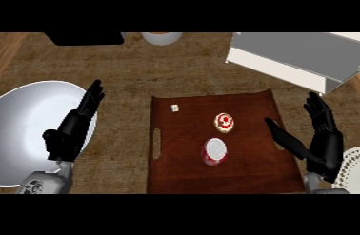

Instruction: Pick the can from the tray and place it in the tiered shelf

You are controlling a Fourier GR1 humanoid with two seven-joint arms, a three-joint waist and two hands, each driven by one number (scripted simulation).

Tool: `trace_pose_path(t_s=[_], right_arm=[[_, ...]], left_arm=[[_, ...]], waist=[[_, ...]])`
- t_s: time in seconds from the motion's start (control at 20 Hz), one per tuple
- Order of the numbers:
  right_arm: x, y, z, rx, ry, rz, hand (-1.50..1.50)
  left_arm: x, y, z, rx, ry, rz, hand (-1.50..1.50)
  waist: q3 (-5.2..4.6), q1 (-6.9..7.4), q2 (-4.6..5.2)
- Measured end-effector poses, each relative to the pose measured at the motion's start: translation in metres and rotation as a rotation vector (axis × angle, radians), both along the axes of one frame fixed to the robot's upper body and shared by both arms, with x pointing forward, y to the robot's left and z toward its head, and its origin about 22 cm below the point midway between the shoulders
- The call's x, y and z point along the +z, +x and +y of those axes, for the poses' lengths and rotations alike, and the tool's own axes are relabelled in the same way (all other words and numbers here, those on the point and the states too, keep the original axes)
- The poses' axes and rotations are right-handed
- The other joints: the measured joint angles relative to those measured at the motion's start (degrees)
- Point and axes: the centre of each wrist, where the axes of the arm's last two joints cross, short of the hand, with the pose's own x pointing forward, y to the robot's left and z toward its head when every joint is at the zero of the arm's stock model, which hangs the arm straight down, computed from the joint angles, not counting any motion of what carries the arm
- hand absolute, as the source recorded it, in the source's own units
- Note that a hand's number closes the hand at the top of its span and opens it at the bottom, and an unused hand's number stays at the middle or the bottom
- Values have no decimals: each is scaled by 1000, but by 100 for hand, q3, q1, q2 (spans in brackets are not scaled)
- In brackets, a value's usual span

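Note:
A red can with a white lid [215,151] stands upright on the dark brown tray [175,172], near the tray's middle. The grey tiered shelf [295,58] sits at the back right of the counter. My right hand [320,139] is open, fingers straight and pointing up, at the tray's right edge, with its thumb reaching over the rim toward the can. My left hand [74,127] is open at the left, fingers up, over the rim of a large white plate [28,129], well away from the tray.
A small round red-and-white item [224,122] and a tiny pale cube [174,107] also lie on the tray. A white cup [162,37] and a black object [84,38] stand at the back. A pale patterned object [349,167] shows at the right edge.

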Motion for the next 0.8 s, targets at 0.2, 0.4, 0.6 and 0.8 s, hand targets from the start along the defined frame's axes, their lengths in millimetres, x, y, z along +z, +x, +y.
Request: trace_pose_path(t_s=[0.2, 0.4, 0.6, 0.8], right_arm=[[-2, -23, 7, 65, 42, -58, -150], [9, -35, 6, 218, -21, 28, -150], [40, -38, 9, 307, -114, 115, -150], [74, -41, 25, 365, -201, 206, -150]], left_arm=[[-3, 5, -16, -11, -1, 4, 0], [-5, 9, -19, -18, -2, 1, 0], [-5, 7, -23, -22, -4, 7, 0], [-5, 8, -24, -26, -1, 7, 0]], waist=[[0, 43, -17], [-1, 69, -24], [-12, 108, -26], [-24, 127, -26]])
